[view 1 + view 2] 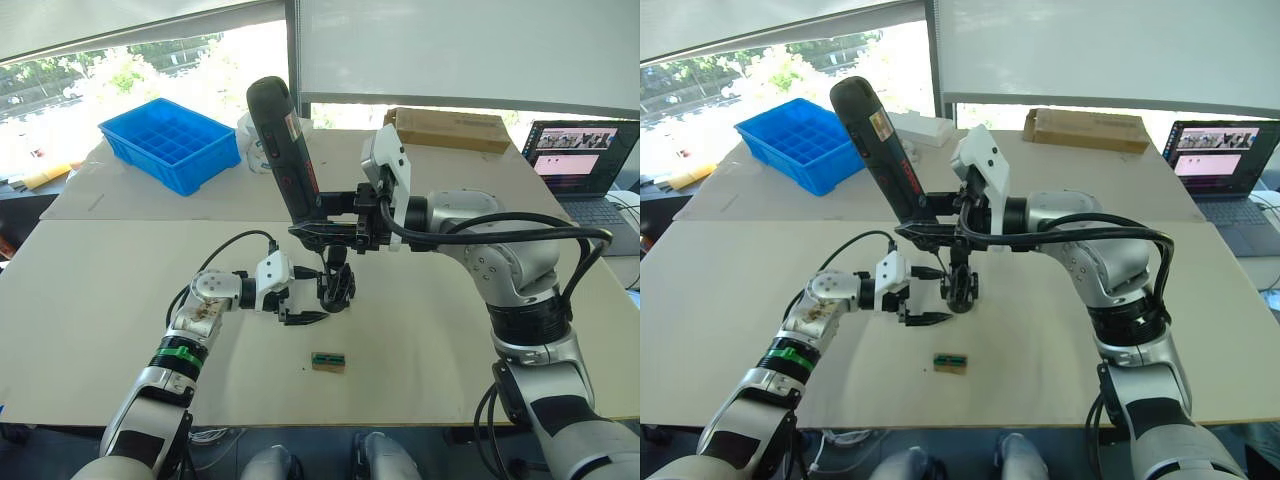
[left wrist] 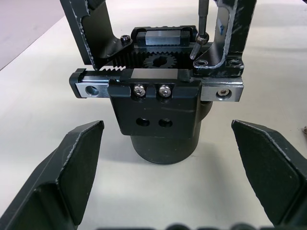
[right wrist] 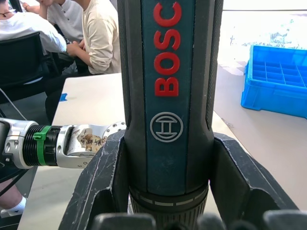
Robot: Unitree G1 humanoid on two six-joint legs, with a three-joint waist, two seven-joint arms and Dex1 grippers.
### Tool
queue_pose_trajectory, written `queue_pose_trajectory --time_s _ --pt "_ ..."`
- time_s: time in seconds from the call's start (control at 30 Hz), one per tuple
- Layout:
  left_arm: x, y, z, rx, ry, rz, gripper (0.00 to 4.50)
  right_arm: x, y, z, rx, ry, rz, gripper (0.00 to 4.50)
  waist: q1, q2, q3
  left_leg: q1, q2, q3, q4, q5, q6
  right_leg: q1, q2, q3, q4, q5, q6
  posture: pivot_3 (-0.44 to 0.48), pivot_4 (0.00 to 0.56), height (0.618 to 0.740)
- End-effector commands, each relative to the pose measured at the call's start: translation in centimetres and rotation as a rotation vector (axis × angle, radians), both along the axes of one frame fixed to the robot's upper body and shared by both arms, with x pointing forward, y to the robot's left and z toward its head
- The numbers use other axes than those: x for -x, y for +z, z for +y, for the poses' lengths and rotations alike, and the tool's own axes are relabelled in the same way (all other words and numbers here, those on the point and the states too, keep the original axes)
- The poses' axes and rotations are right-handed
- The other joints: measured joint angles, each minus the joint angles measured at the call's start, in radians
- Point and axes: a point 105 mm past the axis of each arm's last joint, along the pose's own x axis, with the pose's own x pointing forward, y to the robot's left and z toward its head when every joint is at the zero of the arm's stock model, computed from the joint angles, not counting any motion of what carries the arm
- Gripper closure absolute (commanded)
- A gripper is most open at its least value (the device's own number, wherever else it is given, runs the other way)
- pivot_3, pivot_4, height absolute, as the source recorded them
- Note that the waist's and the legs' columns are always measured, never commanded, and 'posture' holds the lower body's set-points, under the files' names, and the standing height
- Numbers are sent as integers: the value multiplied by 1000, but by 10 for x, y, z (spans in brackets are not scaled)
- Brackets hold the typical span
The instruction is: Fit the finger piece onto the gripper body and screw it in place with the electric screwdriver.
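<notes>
The gripper body [image 2: 158, 110] stands upright on the table, its squat round base down and its toothed rail on top. My left gripper [image 2: 166, 127] is open, one finger on each side of the base, touching neither side. On the rail's right carriage sits the black finger piece [image 2: 233, 38]. The thin metal bit [image 2: 200, 19] comes down beside it, with its tip at a screw. My right gripper [image 1: 325, 212] is shut on the electric screwdriver [image 1: 283, 140], which tilts up and back over the gripper body [image 1: 336, 285].
A small brown-and-green block [image 1: 328, 361] lies on the table just in front of the grippers. Along the far edge stand a blue compartment bin [image 1: 170, 140], a cardboard box [image 1: 450, 128] and a laptop [image 1: 585, 160]. People [image 3: 96, 33] sit beyond the table.
</notes>
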Motion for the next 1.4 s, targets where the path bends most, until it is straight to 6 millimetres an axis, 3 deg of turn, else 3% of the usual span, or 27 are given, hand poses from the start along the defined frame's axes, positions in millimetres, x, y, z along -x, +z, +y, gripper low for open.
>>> queue_pose_trajectory --time_s 0.03,0.7,1.4 --pt "-1 10 -2 7 -11 -56 0 12 27 0 -58 36 -79 2576 0 0 0 0 0 0 0 0 0 0 0 0 0 0 0 0 150 738" --pt "-2 12 -2 9 -13 -59 0 5 18 -2 -46 8 -80 2576 0 0 0 0 0 0 0 0 0 0 0 0 0 0 0 0 150 738" --pt "-3 12 -1 10 -11 -58 0 10 26 0 -66 14 -56 2576 0 0 0 0 0 0 0 0 0 0 0 0 0 0 0 0 150 738"
